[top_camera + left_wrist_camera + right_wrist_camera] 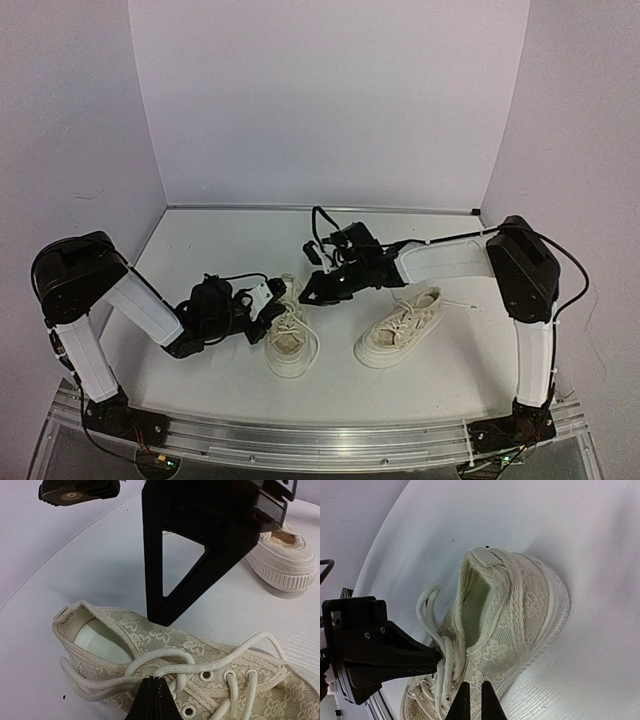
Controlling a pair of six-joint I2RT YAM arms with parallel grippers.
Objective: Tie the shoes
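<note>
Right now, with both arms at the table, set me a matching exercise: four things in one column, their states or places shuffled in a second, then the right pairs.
Things
1. left gripper
2. right gripper
3. left shoe
4. right shoe

States or places
A. lies apart, no gripper at it
B. fingers a little apart, nothing between them
C. shut on a lace
D. both grippers at it, laces loose

Pairs: 1-C, 2-B, 3-D, 4-A
</note>
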